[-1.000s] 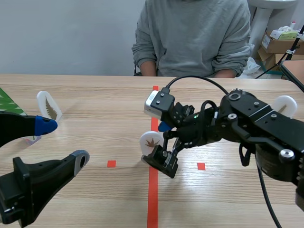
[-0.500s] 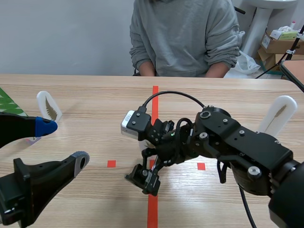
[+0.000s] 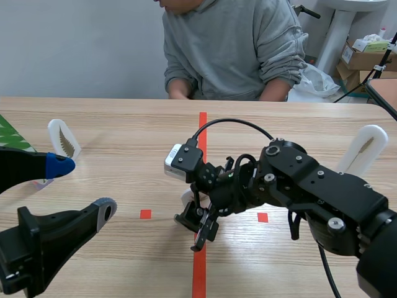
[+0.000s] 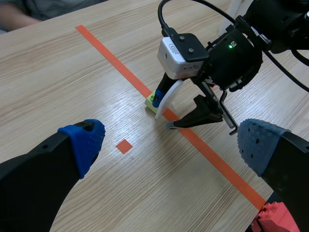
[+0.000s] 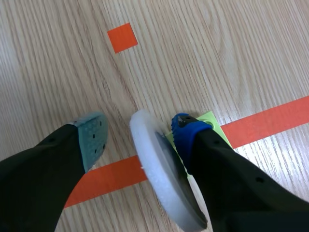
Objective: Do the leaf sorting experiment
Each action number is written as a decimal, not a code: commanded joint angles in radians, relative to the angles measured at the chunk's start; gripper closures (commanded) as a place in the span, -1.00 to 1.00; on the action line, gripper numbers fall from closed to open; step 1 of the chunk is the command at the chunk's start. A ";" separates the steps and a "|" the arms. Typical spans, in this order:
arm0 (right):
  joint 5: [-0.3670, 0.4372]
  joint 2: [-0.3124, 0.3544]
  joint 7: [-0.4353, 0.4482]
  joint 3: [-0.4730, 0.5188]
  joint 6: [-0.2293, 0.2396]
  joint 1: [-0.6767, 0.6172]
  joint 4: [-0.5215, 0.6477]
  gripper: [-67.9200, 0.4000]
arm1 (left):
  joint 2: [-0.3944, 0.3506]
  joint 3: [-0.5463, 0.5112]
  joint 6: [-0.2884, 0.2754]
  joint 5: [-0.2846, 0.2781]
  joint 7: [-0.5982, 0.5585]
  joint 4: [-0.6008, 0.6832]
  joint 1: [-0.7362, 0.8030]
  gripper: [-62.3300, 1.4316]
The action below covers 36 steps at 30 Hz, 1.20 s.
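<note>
Right wrist view: right tool spread either side of the white disc standing on the tape line mid-scene on the bench, looks light, stiff, tippy on its green base, so I'd pinch the flat faces.

I work over a light wooden table, marked down the middle with an orange-red tape line and two small orange-red tape squares, one either side of it. At the line a white round disc stands tilted on a lime-green block base. Far to my left stands a white oval plaque with a brown feathery leaf, and near it a green patterned sheet (only a corner shows). Near the right edge leans a taller white oval plaque.
</note>
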 commanded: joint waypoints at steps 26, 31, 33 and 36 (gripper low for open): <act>0.073 0.038 -0.109 0.192 -0.027 -0.048 0.157 0.96 | 0.008 -0.003 -0.002 -0.013 -0.016 0.003 0.003 -0.89; 0.133 0.063 -0.171 0.343 -0.117 -0.114 0.209 0.96 | 0.008 -0.003 -0.002 -0.013 -0.016 0.003 0.003 -0.89; 0.157 0.078 -0.179 0.421 -0.152 -0.147 0.227 0.96 | 0.008 -0.003 -0.002 -0.013 -0.016 0.003 0.003 -0.89; 0.194 0.100 -0.186 0.554 -0.195 -0.202 0.260 0.96 | 0.008 -0.003 -0.002 -0.013 -0.016 0.003 0.003 -0.89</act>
